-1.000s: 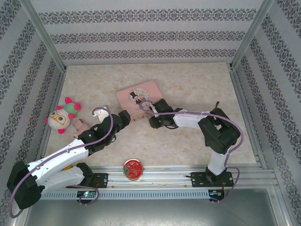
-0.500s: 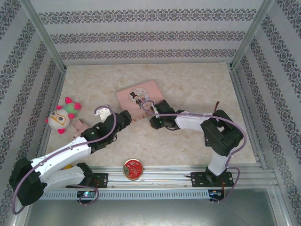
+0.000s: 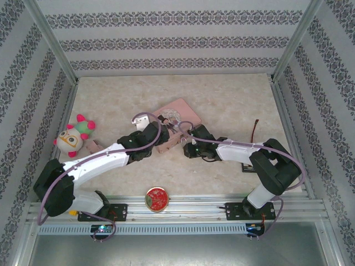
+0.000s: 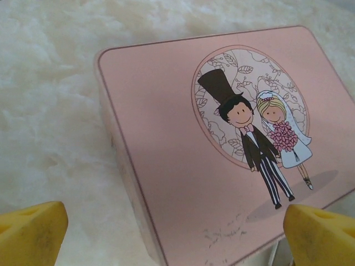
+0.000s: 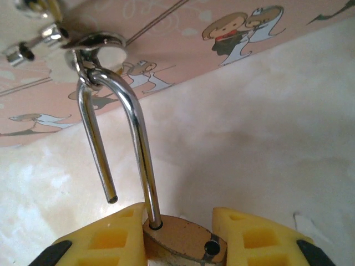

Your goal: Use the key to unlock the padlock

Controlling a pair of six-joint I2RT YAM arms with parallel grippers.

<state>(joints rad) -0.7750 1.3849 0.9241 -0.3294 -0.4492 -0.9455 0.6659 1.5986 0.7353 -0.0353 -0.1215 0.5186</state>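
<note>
Light: bright, even and diffuse from above; the table [image 3: 233, 105] around the pink tin box [image 3: 178, 108] looks pale.
Shadows: soft and faint, under the arms [image 3: 105, 160] on the near side of the box.
Glare: white streaks run down the shackle [image 5: 141, 166] of the padlock [image 5: 180, 239], below the box.
Overexposure: in the left wrist view, the table left of the box is pale but not blown white.
Blur: the yellow fingertips [image 4: 30, 233] nearer than the box are soft; its lid is sharp.

Wht/blk arms [image 3: 102, 162] w/ lilac cables [image 3: 238, 143]; yellow tool fingers [image 5: 111, 244], perhaps hollow-ribbed.
</note>
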